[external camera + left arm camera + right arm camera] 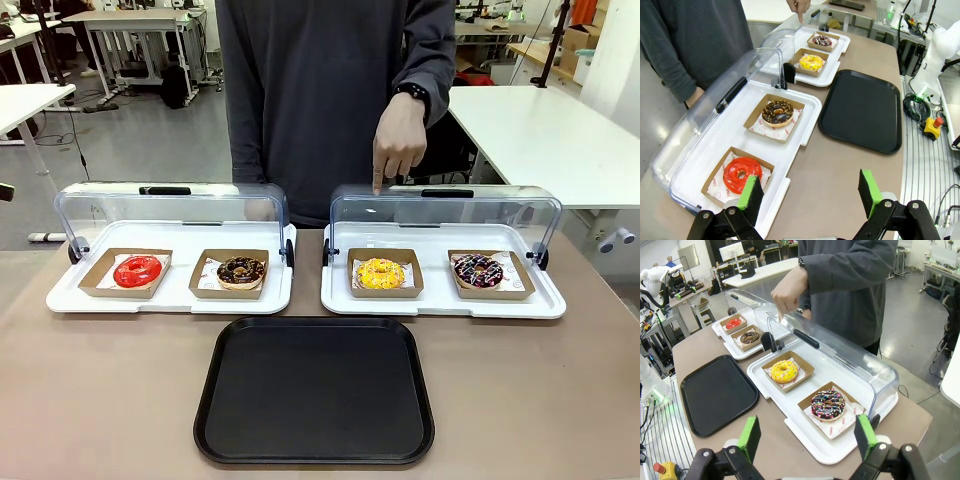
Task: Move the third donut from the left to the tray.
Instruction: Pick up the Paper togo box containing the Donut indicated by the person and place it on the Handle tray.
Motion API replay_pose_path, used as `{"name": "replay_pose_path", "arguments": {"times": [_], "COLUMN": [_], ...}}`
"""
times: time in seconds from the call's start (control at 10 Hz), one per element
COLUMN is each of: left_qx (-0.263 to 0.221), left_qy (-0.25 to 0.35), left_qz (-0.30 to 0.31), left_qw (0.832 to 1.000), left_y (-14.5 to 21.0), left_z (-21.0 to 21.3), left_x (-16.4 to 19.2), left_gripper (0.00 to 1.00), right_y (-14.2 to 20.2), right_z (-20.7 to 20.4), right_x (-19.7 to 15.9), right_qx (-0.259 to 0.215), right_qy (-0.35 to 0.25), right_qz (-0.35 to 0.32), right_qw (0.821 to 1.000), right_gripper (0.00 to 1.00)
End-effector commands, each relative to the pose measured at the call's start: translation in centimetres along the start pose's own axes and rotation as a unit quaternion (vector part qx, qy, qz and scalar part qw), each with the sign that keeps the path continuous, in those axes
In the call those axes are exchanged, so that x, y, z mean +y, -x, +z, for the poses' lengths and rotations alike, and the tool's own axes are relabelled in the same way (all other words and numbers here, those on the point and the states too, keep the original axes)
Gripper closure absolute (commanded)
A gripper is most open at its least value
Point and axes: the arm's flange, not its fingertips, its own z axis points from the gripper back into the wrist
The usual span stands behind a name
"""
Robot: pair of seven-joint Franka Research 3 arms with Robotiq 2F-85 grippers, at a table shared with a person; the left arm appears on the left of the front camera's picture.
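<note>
Yellow donut (381, 273): lies flat, hole up, in its brown holder (385, 291). The holder sits on the right white tray (440, 305), just beyond the far right corner of the black tray (315, 390). The donut is not on the black tray. No gripper or hand touches it.

Same white tray, farther right of the black tray: sprinkled donut (478, 270), dark glaze, in its own holder, well apart from the yellow one.

Lid (445, 205): clear dome, swung open and standing behind both donuts, on the side away from the black tray.

Hand (400, 140): the person's, above the lid's end nearest the yellow donut. Index finger points straight down, with the tip at the lid's top edge. Cannot tell whether it touches.

Left white tray (170, 295): beyond the black tray's far left corner, its clear lid also open. It carries the chocolate donut (241, 270), nearer the black tray, and the red donut (137, 270), farther out. Each is in a brown holder.

Black tray: flat on the counter (80, 400), on the robot's side of both white trays and centred between them.

Left gripper (809, 192): open, green pads wide apart with nothing between them. It hangs above the counter left of the black tray, beside the red-donut end of the left white tray.

Right gripper (807, 436): open, pads wide apart and holding nothing. It hangs above the counter right of the black tray, near the sprinkled-donut end of the right white tray.
</note>
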Motion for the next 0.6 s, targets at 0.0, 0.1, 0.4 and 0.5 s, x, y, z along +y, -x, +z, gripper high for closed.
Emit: {"name": "replay_pose_path", "arguments": {"times": [0.0, 0.1, 0.4, 0.5], "left_qx": [-0.002, -0.002, -0.002, -0.002], "left_qy": [0.002, 0.002, 0.002, 0.002], "left_qz": [-0.003, -0.003, -0.003, -0.003], "left_qw": [1.0, 1.0, 1.0, 1.0], "left_y": [-0.12, -0.12, -0.12, -0.12], "left_z": [0.12, 0.12, 0.12, 0.12], "left_x": [0.09, 0.09, 0.09, 0.09], "left_gripper": [0.0, 0.0, 0.0, 0.0], "right_y": [-0.24, -0.24, -0.24, -0.24], "right_z": [-0.19, -0.19, -0.19, -0.19], "right_x": [-0.31, -0.31, -0.31, -0.31], "right_qx": [-0.014, -0.014, -0.014, -0.014], "right_qy": [0.001, 0.001, 0.001, 0.001], "right_qz": [0.011, 0.011, 0.011, 0.011], "right_qw": [1.0, 1.0, 1.0, 1.0], "right_gripper": [0.0, 0.0, 0.0, 0.0]}}
